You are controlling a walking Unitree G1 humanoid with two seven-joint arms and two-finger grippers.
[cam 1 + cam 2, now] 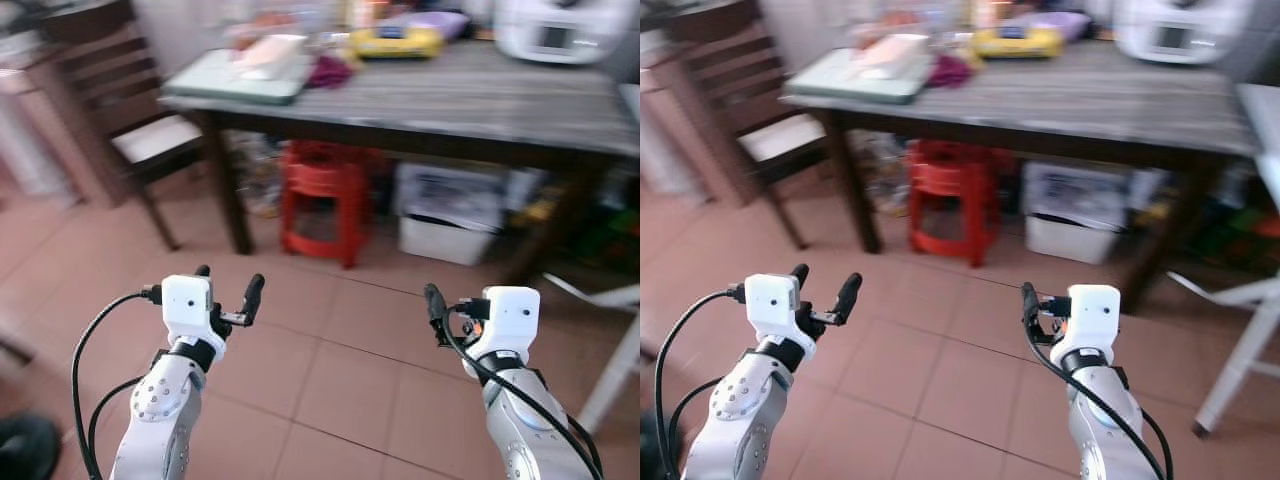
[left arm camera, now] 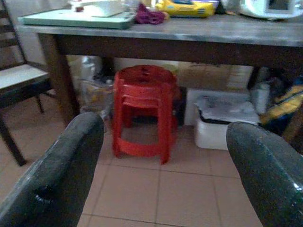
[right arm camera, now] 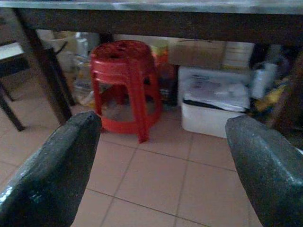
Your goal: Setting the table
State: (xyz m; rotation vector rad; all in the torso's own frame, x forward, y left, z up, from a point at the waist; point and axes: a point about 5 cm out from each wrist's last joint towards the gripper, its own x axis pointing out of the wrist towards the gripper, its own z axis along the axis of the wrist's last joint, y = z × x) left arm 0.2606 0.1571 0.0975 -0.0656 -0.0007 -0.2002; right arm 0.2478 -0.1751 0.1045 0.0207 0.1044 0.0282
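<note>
Left gripper [image 1: 228, 292] and right gripper [image 3: 156, 165] are both spread wide and empty, held out over the tiled floor [image 1: 340, 370]. Ahead stands the table [image 1: 480, 105], carrying a green tray [image 1: 235, 78] and a yellow object [image 1: 395, 42]; stacked red stools [image 1: 322, 200] sit beneath. Judged step: approach. Next: close in on the table. Tabletop items are blurred; tableware cannot be identified.

Matt wooden table [image 1: 480, 110], glossy red plastic stool [image 1: 322, 200], smooth floor tiles [image 1: 340, 340]
</note>
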